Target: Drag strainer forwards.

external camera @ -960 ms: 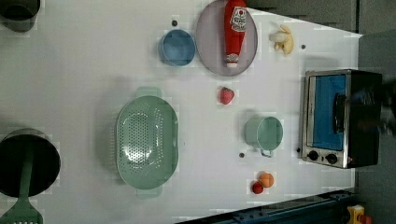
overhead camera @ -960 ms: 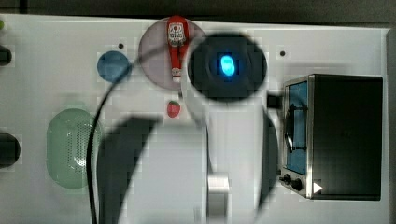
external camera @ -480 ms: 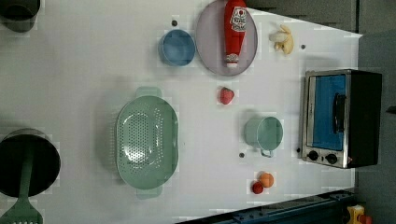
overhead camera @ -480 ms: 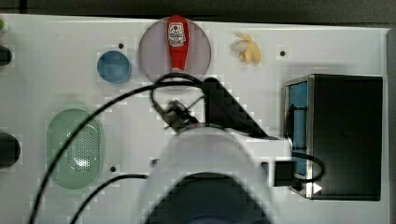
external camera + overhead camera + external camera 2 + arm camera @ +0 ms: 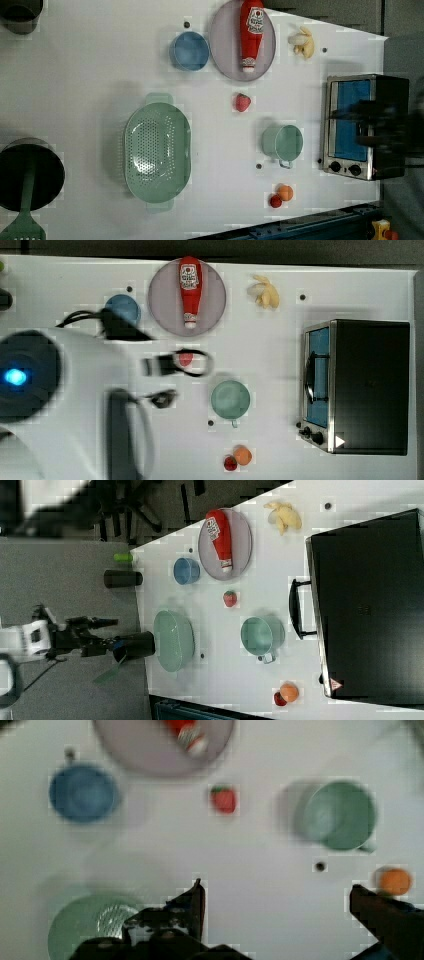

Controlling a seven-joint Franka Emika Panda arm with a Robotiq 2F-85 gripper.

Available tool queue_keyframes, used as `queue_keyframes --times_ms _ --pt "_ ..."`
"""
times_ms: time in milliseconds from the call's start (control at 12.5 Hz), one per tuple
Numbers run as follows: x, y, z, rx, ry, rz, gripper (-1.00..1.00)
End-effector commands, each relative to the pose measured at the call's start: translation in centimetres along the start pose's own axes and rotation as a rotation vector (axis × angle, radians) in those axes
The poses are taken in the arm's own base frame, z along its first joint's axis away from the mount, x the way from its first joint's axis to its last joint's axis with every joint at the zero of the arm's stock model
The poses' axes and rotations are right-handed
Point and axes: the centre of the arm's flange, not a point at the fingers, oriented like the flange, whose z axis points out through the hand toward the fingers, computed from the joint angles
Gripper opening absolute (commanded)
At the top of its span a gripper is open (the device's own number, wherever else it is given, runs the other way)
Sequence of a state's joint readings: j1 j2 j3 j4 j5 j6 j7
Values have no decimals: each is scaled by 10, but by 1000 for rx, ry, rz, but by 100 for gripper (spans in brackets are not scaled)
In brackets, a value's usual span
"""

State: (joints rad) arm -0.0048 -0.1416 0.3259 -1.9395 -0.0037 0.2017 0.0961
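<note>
White worktop point(image 5: 90, 75) carrying kitchen items, with the toaster oven point(image 5: 365, 127) as landmark at the left view's right edge. Strainer point(image 5: 157, 152): pale green, oblong and perforated, resting flat on the worktop well apart from the oven, toward the left view's left, with nothing touching it. Green mug point(image 5: 283, 142): just beside the oven's front, between the oven and the strainer. Strawberry point(image 5: 243, 102): a little farther from the oven than the mug. Grey plate point(image 5: 227, 55): bears a red ketchup bottle point(image 5: 251, 22) lying on its side; the blue bowl point(image 5: 189, 50) sits just beside the plate on the side away from the oven. Banana point(image 5: 303, 42): near the oven's far corner. Small orange and red fruits point(image 5: 281, 195): near the oven's knob end. Hand point(image 5: 275, 905): seen in the wrist view with its two fingers point(image 5: 192, 902) spread wide, holding nothing, above bare worktop between the strainer point(image 5: 90, 925) and the orange fruit.
</note>
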Motion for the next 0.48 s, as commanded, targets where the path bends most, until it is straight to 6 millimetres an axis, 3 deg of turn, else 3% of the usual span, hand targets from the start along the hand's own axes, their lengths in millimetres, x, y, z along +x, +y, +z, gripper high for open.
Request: queue_keyframes --times_ms 80,480 --pt "-46 -43 30 -7 -20 83 100" --pt "-103 -108 109 -36 -43 372 100"
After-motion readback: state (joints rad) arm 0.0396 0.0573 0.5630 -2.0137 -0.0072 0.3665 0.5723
